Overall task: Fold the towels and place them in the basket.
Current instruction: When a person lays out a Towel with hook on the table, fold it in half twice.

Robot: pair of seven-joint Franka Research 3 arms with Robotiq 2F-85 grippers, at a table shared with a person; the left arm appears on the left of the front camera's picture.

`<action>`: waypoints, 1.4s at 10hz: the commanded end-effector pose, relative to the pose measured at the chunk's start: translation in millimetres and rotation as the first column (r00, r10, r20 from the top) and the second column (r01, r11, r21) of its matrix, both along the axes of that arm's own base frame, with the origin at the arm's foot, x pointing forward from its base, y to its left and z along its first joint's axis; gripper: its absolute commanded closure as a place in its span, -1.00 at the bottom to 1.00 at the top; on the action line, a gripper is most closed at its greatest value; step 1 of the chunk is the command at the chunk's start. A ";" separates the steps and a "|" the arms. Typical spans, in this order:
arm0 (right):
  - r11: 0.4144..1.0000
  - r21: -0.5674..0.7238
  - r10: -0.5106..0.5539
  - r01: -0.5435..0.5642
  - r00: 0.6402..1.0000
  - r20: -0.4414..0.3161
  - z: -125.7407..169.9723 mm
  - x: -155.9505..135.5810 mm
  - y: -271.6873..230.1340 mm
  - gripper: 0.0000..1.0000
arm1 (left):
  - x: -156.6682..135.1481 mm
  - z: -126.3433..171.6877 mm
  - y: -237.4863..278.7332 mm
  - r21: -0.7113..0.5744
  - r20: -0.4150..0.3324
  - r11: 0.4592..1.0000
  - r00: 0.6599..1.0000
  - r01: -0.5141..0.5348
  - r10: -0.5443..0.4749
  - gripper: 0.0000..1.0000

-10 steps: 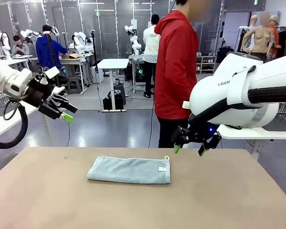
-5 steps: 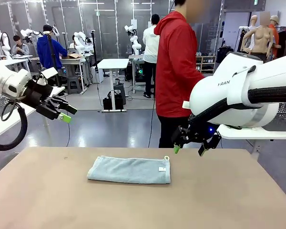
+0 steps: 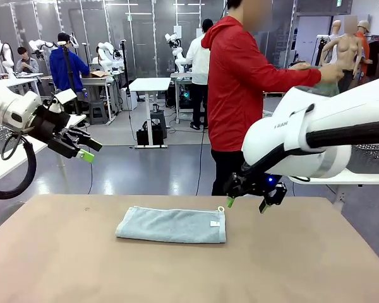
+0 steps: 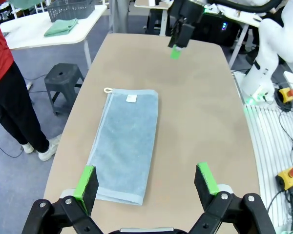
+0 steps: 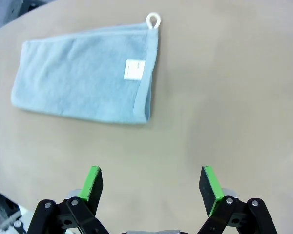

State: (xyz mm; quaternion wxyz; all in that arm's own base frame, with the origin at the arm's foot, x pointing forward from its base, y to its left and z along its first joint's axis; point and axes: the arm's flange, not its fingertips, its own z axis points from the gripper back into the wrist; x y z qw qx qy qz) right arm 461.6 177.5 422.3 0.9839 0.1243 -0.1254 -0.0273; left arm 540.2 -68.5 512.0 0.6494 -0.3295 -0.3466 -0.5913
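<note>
While I've got both arms hanging in the air, the left gripper (image 3: 88, 150) sits up high off the left end of the table (image 3: 303, 265), jaws spread wide with nothing in them. In its wrist view the left gripper (image 4: 147, 183) looks down the length of the table. The towel (image 4: 124, 141) lies flat below and ahead of it, nearer one finger's side, folded into a long strip. Its white tag (image 4: 131, 98) and loop (image 4: 108, 90) are at the far end from this gripper. Way beyond it, a dark mesh basket (image 4: 71, 9) sits on a white side table next to a green folded cloth (image 4: 61, 27).

Moving right, the towel (image 3: 172, 225) lies mid-table. The right gripper (image 3: 246, 203) hovers low just past the towel's loop corner, also wide open and empty. From its own camera, the towel (image 5: 83, 92) is ahead of the right gripper (image 5: 152, 185) and off to one side, clear of both fingers.

Behind that arm, a person in a red top (image 3: 240, 82) reaches off to the right.
</note>
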 end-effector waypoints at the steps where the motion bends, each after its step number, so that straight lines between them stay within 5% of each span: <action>1: 0.996 -0.001 -0.087 0.087 0.996 0.018 -20.0 30.6 13.8 -1.00 | 0.6 0.4 -0.5 0.003 0.006 1.000 1.000 -0.007 0.007 -1.00; 7: 0.983 -0.105 -0.159 0.154 0.986 -0.045 -89.2 90.4 46.5 -1.00 | 0.6 0.4 -0.5 0.003 0.006 1.000 1.000 -0.007 0.007 -1.00; 14: 0.965 -0.165 -0.224 0.206 0.969 -0.100 -127.4 112.3 75.3 -1.00 | 0.6 0.4 -0.5 0.003 0.006 1.000 1.000 -0.007 0.007 -1.00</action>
